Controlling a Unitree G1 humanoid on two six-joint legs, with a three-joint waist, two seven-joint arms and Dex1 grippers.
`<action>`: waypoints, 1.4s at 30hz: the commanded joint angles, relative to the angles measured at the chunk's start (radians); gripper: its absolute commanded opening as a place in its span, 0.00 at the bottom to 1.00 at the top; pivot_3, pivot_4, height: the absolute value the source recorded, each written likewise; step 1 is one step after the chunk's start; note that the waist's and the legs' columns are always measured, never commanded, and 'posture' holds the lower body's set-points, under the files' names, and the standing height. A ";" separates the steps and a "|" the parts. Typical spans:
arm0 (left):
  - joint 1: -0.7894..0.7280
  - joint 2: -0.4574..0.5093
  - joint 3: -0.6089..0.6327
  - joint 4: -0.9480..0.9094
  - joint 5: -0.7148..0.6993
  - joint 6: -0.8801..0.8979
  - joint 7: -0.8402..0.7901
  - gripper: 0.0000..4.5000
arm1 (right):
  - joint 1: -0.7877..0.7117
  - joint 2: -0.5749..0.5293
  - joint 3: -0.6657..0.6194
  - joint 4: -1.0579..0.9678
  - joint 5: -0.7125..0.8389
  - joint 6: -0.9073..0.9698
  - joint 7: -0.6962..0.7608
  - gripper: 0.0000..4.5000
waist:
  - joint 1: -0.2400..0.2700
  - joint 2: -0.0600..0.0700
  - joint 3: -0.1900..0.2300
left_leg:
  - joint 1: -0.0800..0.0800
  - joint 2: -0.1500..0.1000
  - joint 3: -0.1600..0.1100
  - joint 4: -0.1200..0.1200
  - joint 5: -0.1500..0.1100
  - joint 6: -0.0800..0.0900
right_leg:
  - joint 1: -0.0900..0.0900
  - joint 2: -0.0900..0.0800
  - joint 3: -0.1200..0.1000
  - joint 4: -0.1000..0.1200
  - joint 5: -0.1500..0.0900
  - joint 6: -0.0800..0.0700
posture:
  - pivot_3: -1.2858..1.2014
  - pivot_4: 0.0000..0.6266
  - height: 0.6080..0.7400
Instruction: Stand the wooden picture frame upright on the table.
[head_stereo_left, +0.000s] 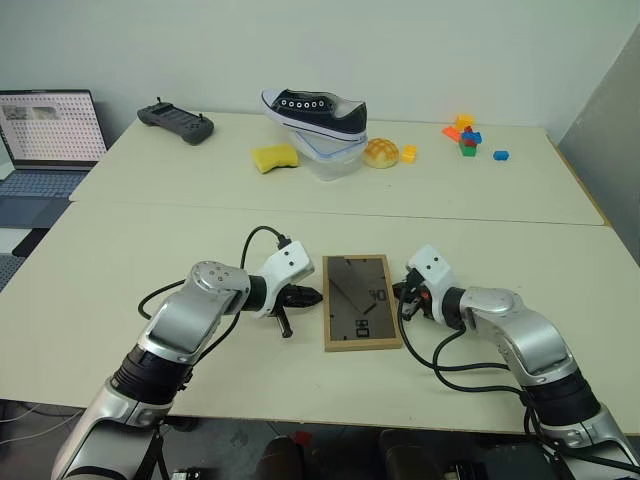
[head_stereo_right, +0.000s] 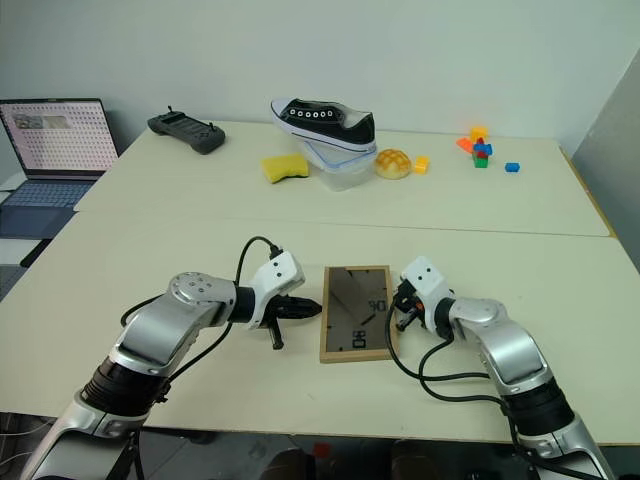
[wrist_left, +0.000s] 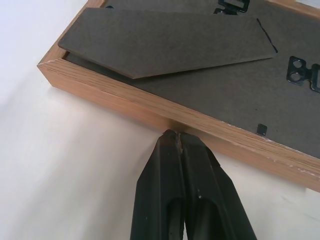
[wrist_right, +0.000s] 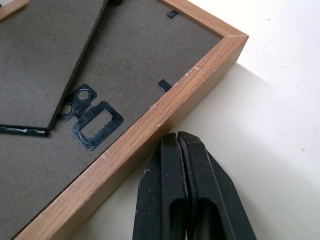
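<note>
Pale and cream-coloured, the table (head_stereo_left: 150, 260) is seen with the wooden picture frame (head_stereo_left: 361, 301) lying flat on its near section, dark back upward, between the two arms. The left gripper (wrist_left: 177, 134) is held with its fingers pressed together, their tips touching the frame's left edge. The right gripper (wrist_right: 178, 136) is likewise clenched on nothing, just beside the frame's right edge.
</note>
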 joint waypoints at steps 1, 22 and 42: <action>0.037 0.036 0.068 -0.035 -0.030 -0.027 0.007 0.01 | 0.012 -0.026 0.013 -0.061 0.013 -0.030 0.048 0.01 | 0.000 0.000 0.000 | 0.000 0.000 0.000 0.000 0.000 0.000 | 0.000 0.000 0.000 0.000 0.000 0.000 | 0.52 0.24 1.00; -0.004 0.004 0.396 0.292 -0.914 0.760 0.285 0.79 | 0.105 -0.166 0.010 -0.073 -0.010 -0.181 0.168 0.00 | -0.009 -0.001 0.000 | 0.001 0.000 -0.001 0.000 0.000 0.000 | 0.001 0.000 -0.001 0.001 0.000 0.000 | 0.52 0.24 1.00; 0.118 -0.213 0.414 0.276 -0.861 0.660 0.479 0.83 | 0.055 -0.045 0.104 -0.103 -0.046 -0.123 0.130 0.00 | 0.014 0.005 -0.009 | 0.006 -0.003 -0.002 0.001 0.000 0.000 | 0.011 -0.004 -0.003 -0.004 0.000 0.000 | 0.52 0.24 1.00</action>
